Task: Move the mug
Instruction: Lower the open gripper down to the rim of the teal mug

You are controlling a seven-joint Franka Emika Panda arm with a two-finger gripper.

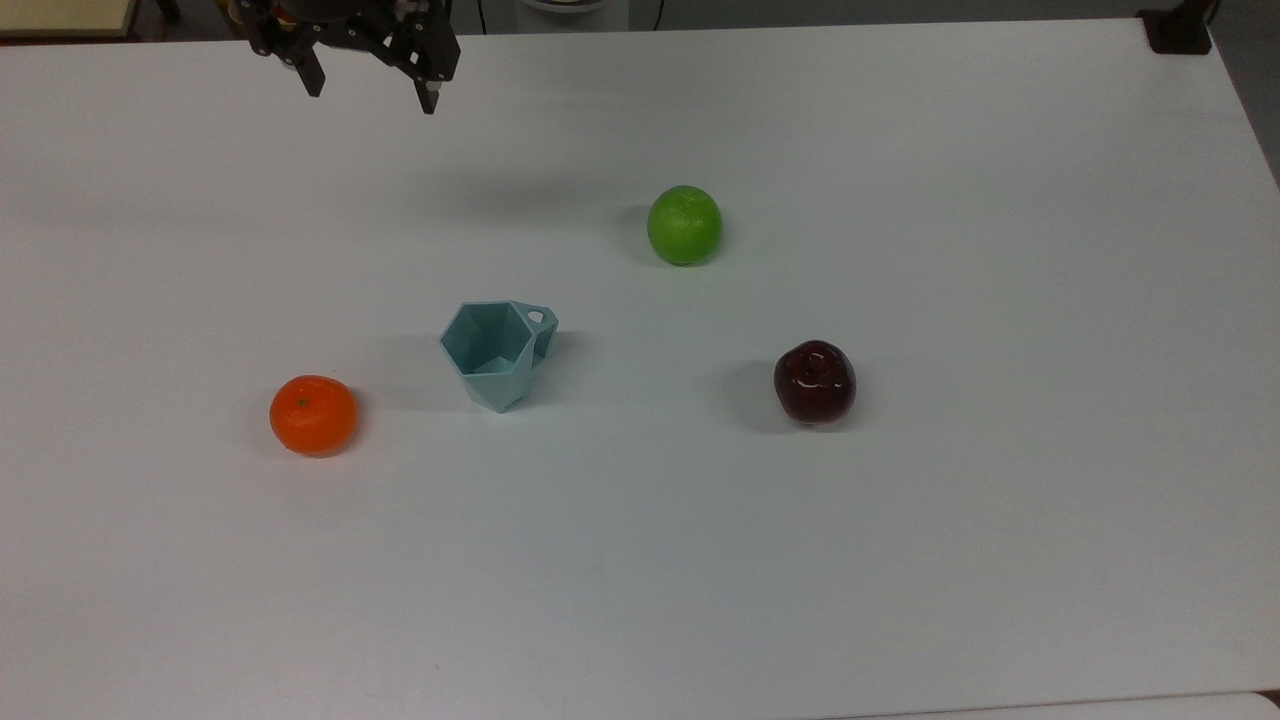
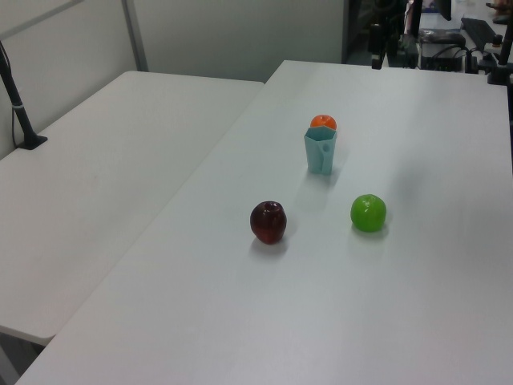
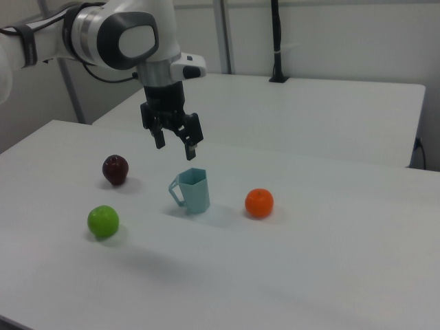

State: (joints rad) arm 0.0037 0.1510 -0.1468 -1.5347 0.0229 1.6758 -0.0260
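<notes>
The mug (image 1: pixel 497 355) is pale teal-blue and faceted. It stands upright on the white table (image 1: pixel 900 550), its small handle pointing to the top view's right. In the right view the mug (image 3: pixel 194 190) sits below and slightly right of my gripper (image 3: pixel 176 148), which hangs open in the air above the table with nothing between its black fingers. In the top view my gripper (image 1: pixel 372 92) is near the upper edge, well away from the mug. In the left view the mug (image 2: pixel 321 151) stands just in front of the orange.
An orange (image 1: pixel 313 414) lies to the top view's left of the mug. A green apple (image 1: pixel 684 225) and a dark red apple (image 1: pixel 814 381) lie to its right. A second white table (image 2: pixel 96 160) adjoins on the left view's left.
</notes>
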